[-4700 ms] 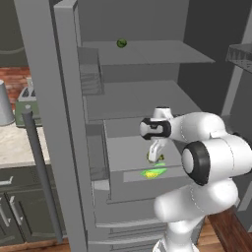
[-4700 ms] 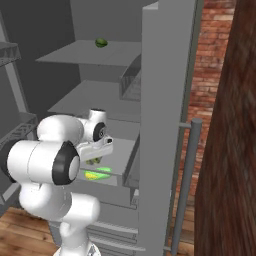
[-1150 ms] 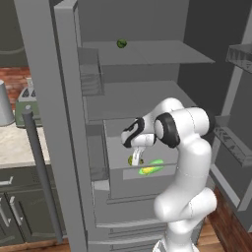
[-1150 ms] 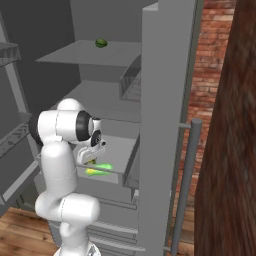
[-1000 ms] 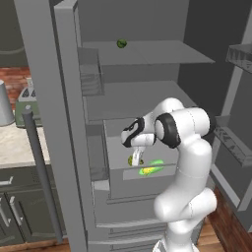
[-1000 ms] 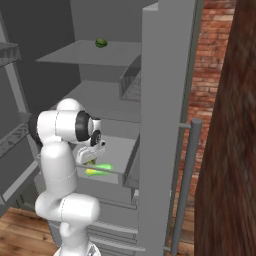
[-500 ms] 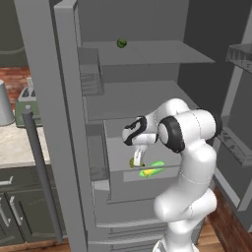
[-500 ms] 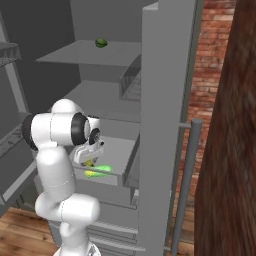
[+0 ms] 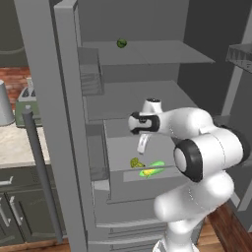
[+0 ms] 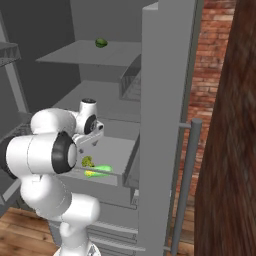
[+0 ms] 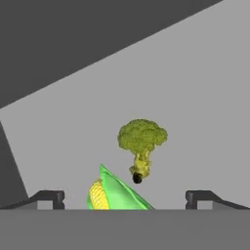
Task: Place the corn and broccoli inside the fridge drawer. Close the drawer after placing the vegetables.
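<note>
The fridge drawer [image 9: 147,188] stands pulled out, a pale grey see-through tray [image 10: 118,150]. In it lie the corn [image 9: 151,172] and, just left of it, the broccoli [image 9: 135,162], both free on the drawer floor. My gripper [image 9: 142,145] hangs open a little above them, fingers pointing down and holding nothing. In the hand view the broccoli [image 11: 141,139] lies ahead on the grey floor [image 11: 195,122], and the corn [image 11: 110,193] pokes up between the spread fingertips [image 11: 49,197] of the gripper [image 11: 124,199]. From the right, the broccoli [image 10: 88,161] and corn [image 10: 99,171] sit below the gripper [image 10: 81,146].
A small dark green ball [image 9: 121,43] rests on the upper fridge shelf [image 9: 162,54]. The open fridge door [image 10: 165,125] with its bar handle [image 10: 184,185] flanks the drawer on the right. A kitchen counter [image 9: 15,142] with dark cabinet drawers lies to the left.
The jaws have opened wide and let the broccoli go; it now lies in the drawer beside the corn. The hand has risen slightly above the drawer.
</note>
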